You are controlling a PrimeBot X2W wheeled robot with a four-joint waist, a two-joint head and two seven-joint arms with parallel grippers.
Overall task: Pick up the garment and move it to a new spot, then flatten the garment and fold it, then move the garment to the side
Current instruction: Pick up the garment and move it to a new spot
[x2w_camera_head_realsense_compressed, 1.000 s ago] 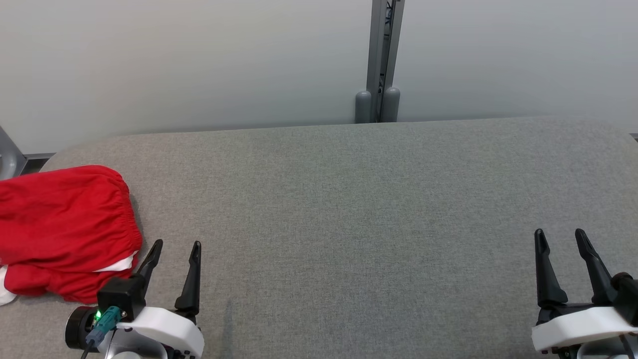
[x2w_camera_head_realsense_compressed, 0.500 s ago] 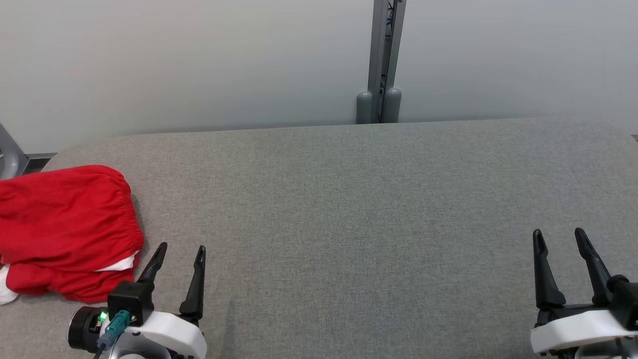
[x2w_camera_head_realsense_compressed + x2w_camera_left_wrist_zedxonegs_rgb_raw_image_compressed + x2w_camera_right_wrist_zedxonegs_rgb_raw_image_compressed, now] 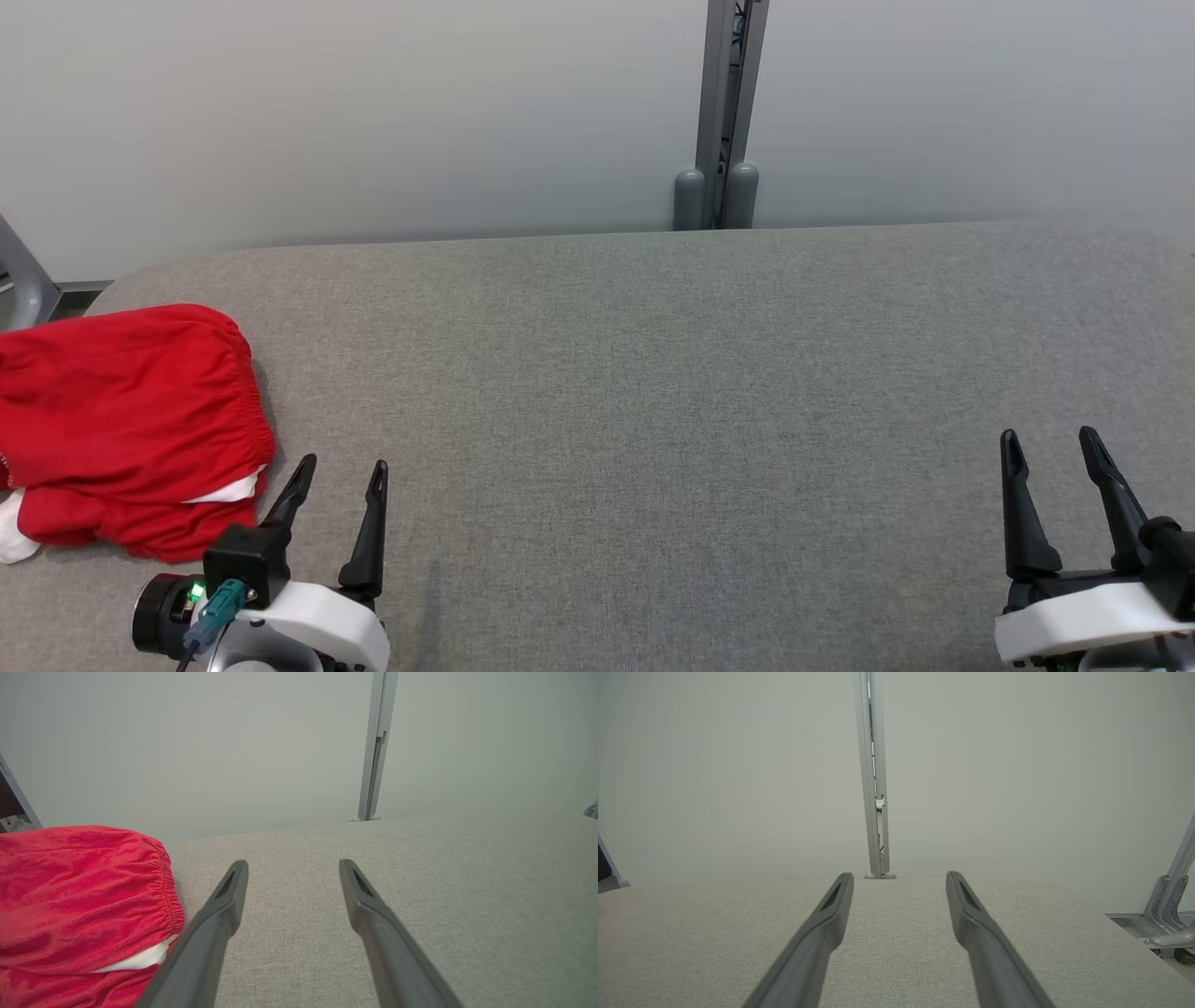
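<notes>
Three entries, listed left to right, all on one grey cloth-covered bench [image 3: 653, 392].

1. Garment [image 3: 126, 420]: red, with a gathered elastic waistband [image 3: 257, 411] facing the bench's middle and a white strip [image 3: 229, 490] peeking out under the upper layer. It is lying in a loose, doubled-over heap at the far left of the bench, its left part running out of the head view. Nothing is touching it.

2. Left end effector [image 3: 344, 463]: its fingers are standing apart and holding nothing. It is hovering just beside the garment's near right corner, pointing away from the robot and past the heap rather than at it.

3. Right end effector [image 3: 1047, 434]: its fingers are likewise spread and empty. It is hanging over the bench at the near right, well apart from the garment.

Handling note, offered as a judgement: the pick-up is looking like the step in hand, and the left arm is sitting best for it.
- The arm would do well to be turning leftward toward the waistband and coming in low with the fingers wide.
- The elastic edge is making the better pinch point, being thicker and less likely to slip than the thin cloth.
- Taking both layers together should be keeping the heap from trailing open; catching only the top layer is risking a drag on the rest.
- The wide stretch in the bench's middle is offering the new spot, where the right arm can be joining for the flattening.
</notes>
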